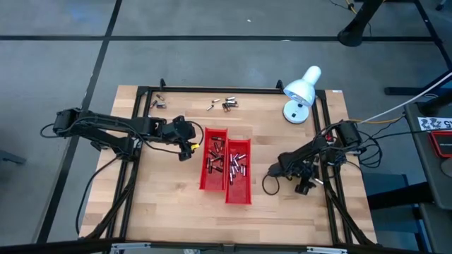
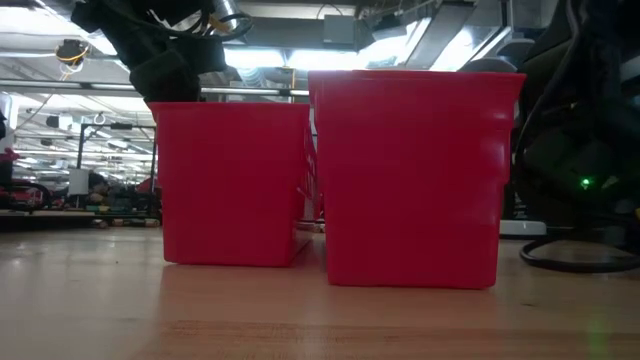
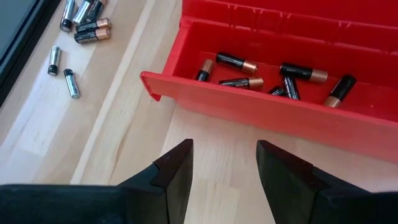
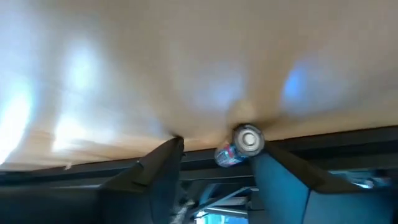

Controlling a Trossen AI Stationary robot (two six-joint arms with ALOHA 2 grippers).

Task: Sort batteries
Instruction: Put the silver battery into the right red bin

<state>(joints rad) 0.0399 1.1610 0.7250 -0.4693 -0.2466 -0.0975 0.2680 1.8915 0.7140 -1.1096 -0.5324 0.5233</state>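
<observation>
Left hand (image 3: 221, 171) open, right hand (image 4: 217, 162) low, open

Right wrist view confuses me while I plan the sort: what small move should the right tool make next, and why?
Probably close the right tool a little. A battery sits end-on between its spread fingers, against one and apart from the other, so it does not look gripped. The trays lie to its side, and the left tool waits open by them.

Batteries (image 1: 216, 159): small cylinders, silvery or black with copper ends, lying on their sides in mixed orientations. Most fill two red trays (image 1: 242, 195) at frame centre. Loose groups (image 1: 229, 104) lie on the table, upper centre of frame; one small group (image 1: 159, 104) lies upper left.
</observation>
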